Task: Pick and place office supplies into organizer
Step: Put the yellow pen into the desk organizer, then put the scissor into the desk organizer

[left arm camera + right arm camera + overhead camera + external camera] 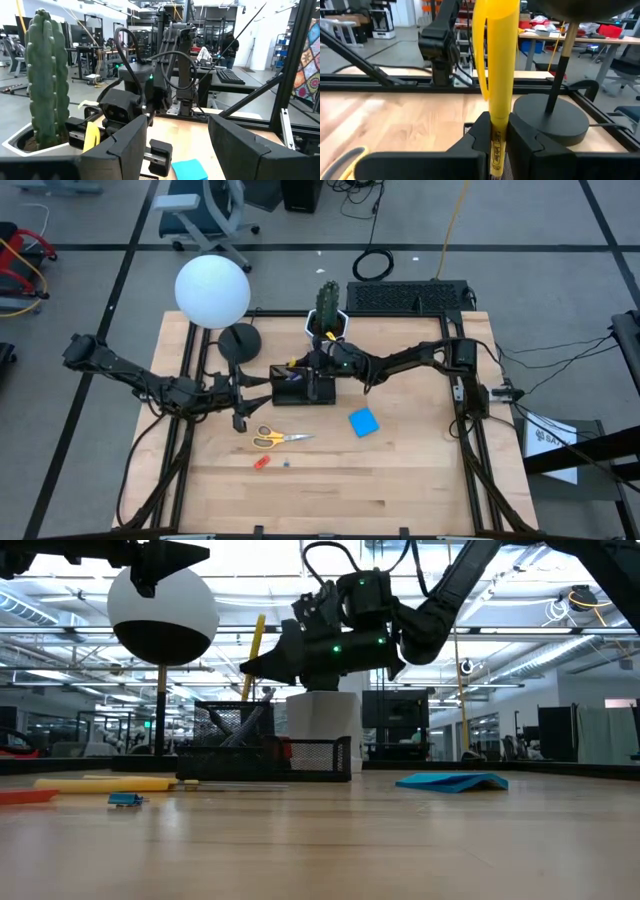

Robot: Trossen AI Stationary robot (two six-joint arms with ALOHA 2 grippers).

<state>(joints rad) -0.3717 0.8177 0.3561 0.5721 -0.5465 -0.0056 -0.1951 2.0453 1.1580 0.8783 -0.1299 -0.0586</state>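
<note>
The right gripper is clamped on a yellow pen, upright over the black organizer. If it lets go off-centre, the pen could tip out — the left gripper, fingers apart, hangs just beside the organizer.

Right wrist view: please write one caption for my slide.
Right gripper shut on yellow pen, lamp base beyond.

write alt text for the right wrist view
The right gripper is shut on an upright yellow pen. Behind it stand a round black lamp base, the wooden table and the left arm.
</note>
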